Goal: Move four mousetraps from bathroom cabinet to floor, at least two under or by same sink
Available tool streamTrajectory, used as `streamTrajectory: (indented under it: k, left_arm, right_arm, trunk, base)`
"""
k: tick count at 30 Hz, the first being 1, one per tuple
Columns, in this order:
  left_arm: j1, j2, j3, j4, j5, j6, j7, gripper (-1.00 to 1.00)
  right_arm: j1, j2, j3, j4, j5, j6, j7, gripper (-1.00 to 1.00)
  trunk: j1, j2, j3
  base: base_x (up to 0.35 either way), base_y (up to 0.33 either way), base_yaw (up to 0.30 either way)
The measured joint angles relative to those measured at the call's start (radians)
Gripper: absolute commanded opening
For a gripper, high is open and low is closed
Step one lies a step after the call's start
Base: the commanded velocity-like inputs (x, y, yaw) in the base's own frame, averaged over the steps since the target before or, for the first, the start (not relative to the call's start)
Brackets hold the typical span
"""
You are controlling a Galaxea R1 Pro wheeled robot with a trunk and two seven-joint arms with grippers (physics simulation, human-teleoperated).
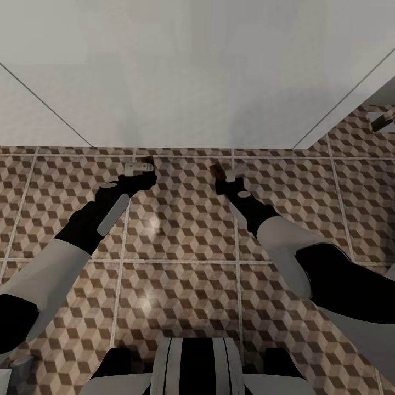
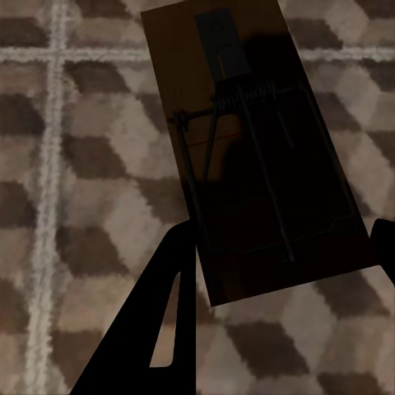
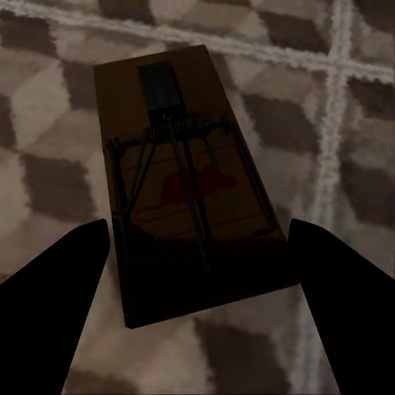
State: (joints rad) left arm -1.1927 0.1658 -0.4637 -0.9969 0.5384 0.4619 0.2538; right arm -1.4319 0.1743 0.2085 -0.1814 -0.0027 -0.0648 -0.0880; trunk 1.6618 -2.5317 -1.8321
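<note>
Both arms reach forward over the cube-patterned bathroom floor [image 1: 181, 219]. My left gripper [image 1: 142, 165] is shut on a mousetrap [image 1: 147, 161], whose brown end pokes out past the fingers. In the left wrist view this mousetrap [image 2: 255, 164] fills the space between the dark fingers [image 2: 164, 329], spring and wire bar facing the camera, just above the tiles. My right gripper [image 1: 220, 172] is shut on a second mousetrap [image 1: 214, 168]. In the right wrist view that mousetrap [image 3: 189, 181] shows a red print and sits between the two fingers [image 3: 66, 288]. The front of a cabinet or sink unit is in view.
A broad white surface [image 1: 192, 71] rises just beyond both grippers and meets the floor along a straight line. At the far right, a strip of the same patterned floor [image 1: 356, 137] runs further back, with a small brown and pale shape [image 1: 383, 119] on it. My base [image 1: 192, 367] is at the bottom.
</note>
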Motion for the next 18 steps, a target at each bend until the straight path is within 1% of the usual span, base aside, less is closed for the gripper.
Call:
streamTrajectory:
  k: [8, 14, 18]
  left_arm:
    - [0.002, 0.0, 0.0, 0.006, 0.001, 0.001, 0.0, -1.0]
    - [0.019, 0.0, 0.0, 0.013, 0.002, 0.0, -0.001, -1.0]
    - [0.022, 0.0, -0.003, 0.019, 0.002, -0.001, -0.001, -1.0]
  right_arm:
    - [0.0, 0.0, 0.0, 0.014, 0.0, -0.005, 0.0, -1.0]
    - [0.0, 0.0, 0.0, 0.029, -0.001, -0.034, 0.0, -1.0]
    - [0.0, 0.0, 0.0, 0.031, -0.001, -0.04, 0.0, -1.0]
  trunk:
    - [0.0, 0.0, 0.0]
    - [0.0, 0.0, 0.0]
    - [0.0, 0.0, 0.0]
  base:
    - [0.0, 0.0, 0.0]
    - [0.0, 0.0, 0.0]
    - [0.0, 0.0, 0.0]
